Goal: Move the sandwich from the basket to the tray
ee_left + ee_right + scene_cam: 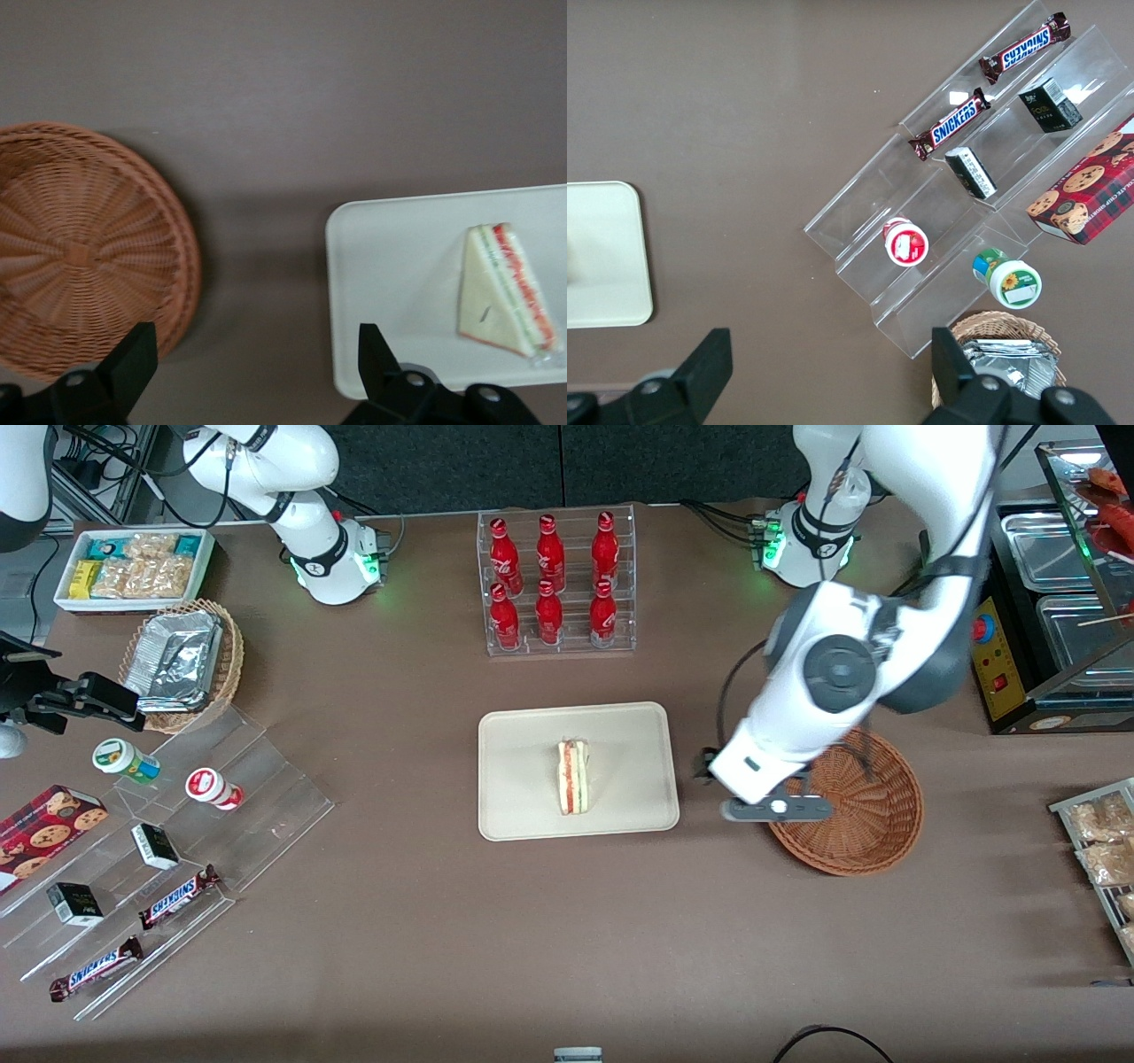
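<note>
The sandwich (573, 777) lay on the tray (523, 797), near the tray's middle and toward the parked arm's end of the table from the gripper (778, 808). Its red, white and green filling edge faced up in the front view; in the wrist view the sandwich (507, 290) lay flat on the tray (390, 274) with its striped cut side turned away from the basket (84, 252). The tray's nearest edge sat just to one side of the gripper, with a strip of bare brown table (567, 939) between them.

The gripper hung above the table over the gap between tray and basket (873, 815), at the basket's rim on the side facing the tray. In the wrist view the gripper (257, 354) had its two dark fingers (133, 354) spread wide apart, and nothing was held between them; one finger stood over the basket's edge, the other over the tray's corner. The woven basket held nothing.
</note>
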`<state>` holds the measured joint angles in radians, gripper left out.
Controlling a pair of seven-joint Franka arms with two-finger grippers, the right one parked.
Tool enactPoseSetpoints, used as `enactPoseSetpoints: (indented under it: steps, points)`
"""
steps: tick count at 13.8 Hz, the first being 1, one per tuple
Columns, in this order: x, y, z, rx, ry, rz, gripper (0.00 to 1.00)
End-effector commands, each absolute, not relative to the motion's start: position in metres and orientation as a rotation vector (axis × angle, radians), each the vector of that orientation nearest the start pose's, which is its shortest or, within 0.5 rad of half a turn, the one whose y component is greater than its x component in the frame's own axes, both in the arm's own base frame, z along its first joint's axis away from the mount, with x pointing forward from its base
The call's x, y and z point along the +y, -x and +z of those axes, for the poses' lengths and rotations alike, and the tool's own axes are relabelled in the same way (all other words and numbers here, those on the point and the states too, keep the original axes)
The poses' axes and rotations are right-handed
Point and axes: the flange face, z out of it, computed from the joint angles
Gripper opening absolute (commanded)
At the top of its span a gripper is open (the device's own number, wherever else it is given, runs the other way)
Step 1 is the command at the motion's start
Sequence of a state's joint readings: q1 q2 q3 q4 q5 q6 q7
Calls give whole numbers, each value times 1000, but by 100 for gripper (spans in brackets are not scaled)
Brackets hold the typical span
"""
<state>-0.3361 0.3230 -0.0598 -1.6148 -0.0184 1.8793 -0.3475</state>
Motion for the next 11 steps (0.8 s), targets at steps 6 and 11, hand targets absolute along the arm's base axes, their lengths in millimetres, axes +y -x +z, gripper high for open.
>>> enactPoseSetpoints:
  steps: [6,11]
  points:
    - [-125,-581,506,119,3130,239,100]
    - [-89,-558,558,59,3130,245,100]
